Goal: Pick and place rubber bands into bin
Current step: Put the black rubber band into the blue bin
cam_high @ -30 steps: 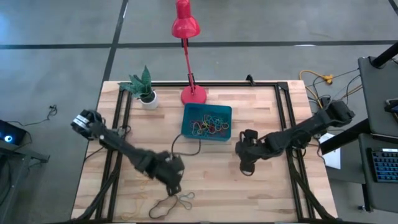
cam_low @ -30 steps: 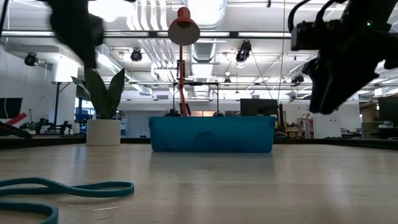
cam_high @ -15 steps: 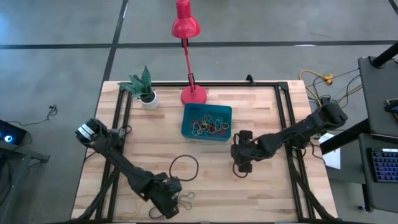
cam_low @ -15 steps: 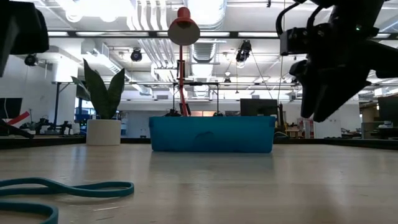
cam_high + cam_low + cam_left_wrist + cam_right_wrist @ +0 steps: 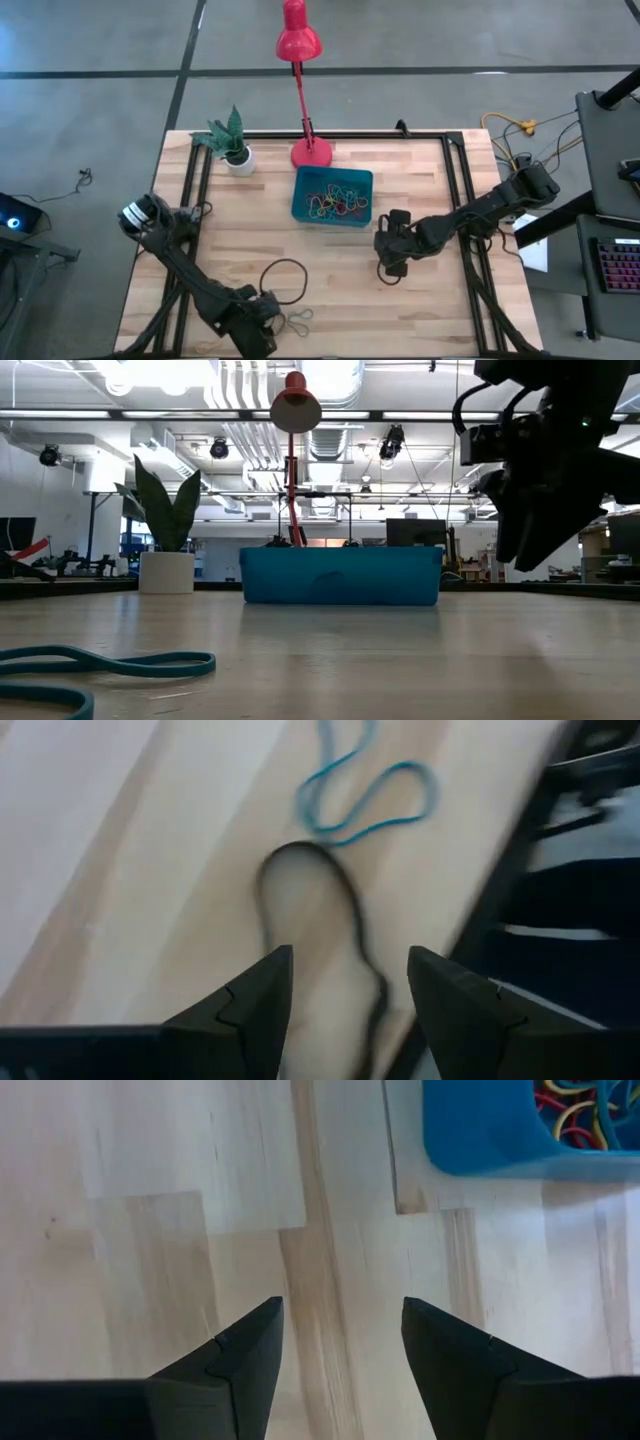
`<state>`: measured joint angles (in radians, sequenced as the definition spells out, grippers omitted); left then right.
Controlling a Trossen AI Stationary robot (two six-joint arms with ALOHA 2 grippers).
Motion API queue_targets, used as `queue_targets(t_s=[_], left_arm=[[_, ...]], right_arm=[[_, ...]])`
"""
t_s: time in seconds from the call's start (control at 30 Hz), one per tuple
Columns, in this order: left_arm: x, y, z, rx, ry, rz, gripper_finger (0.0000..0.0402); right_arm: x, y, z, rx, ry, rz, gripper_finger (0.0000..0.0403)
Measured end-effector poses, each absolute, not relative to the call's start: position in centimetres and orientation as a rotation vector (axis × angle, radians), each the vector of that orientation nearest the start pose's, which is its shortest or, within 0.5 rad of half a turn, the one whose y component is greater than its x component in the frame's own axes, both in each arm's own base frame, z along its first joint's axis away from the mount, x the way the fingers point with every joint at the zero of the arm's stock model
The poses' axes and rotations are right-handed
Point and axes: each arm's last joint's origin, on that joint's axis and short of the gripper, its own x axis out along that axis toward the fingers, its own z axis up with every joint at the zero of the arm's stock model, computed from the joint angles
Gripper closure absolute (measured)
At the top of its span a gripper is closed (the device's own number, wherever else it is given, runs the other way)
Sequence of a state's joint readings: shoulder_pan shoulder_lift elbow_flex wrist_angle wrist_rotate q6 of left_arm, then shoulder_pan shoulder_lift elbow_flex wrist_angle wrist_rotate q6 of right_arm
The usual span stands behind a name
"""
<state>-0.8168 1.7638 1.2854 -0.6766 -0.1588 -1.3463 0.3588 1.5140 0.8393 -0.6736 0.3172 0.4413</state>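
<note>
The teal-blue bin (image 5: 333, 197) sits on the table below the red lamp and holds many mixed-colour rubber bands (image 5: 335, 203). A black cable on my left arm hangs out as a round loop left of centre. Near the table's near edge lie a black band (image 5: 352, 910) and a blue band (image 5: 365, 795), which the low view shows too (image 5: 110, 660). My left gripper (image 5: 350, 955) is open just over the black band at the near edge (image 5: 258, 335), one finger on either side of it. My right gripper (image 5: 340, 1305) hangs open over bare wood near the bin's near right corner (image 5: 392, 260).
A small potted plant (image 5: 236, 150) and the red lamp's base (image 5: 311, 152) stand at the far edge. Black frame rails (image 5: 190, 230) run along the table's left and right sides. Bare wood lies between the bin and the near edge.
My left gripper has swung from mid-table toward the near edge and now hangs over the black band; it has left the low view. The arm's black cable loop has slid toward the near edge and rounded out. My right gripper has stayed near the bin.
</note>
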Motion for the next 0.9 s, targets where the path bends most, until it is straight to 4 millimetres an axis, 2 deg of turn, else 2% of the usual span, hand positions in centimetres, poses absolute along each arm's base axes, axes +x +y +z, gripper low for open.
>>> queue_targets(t_s=[0.33,0.5,0.77,0.9], left_arm=[[25.1,-26.3,17.2,-0.556,1.268,0.281,0.0219],[25.1,-26.2,16.4,-0.564,1.289,0.310,0.0232],[24.5,-24.9,14.7,-0.542,1.306,0.354,0.0330],[25.1,-23.8,14.0,-0.596,1.336,0.356,0.0385]], right_arm=[[24.1,8.1,16.6,-0.063,1.238,-0.244,0.0211],[24.1,8.1,16.6,-0.053,1.236,-0.251,0.0211],[24.3,7.8,16.6,-0.044,1.223,-0.256,0.0211],[24.7,7.7,16.7,-0.028,1.189,-0.251,0.0211]])
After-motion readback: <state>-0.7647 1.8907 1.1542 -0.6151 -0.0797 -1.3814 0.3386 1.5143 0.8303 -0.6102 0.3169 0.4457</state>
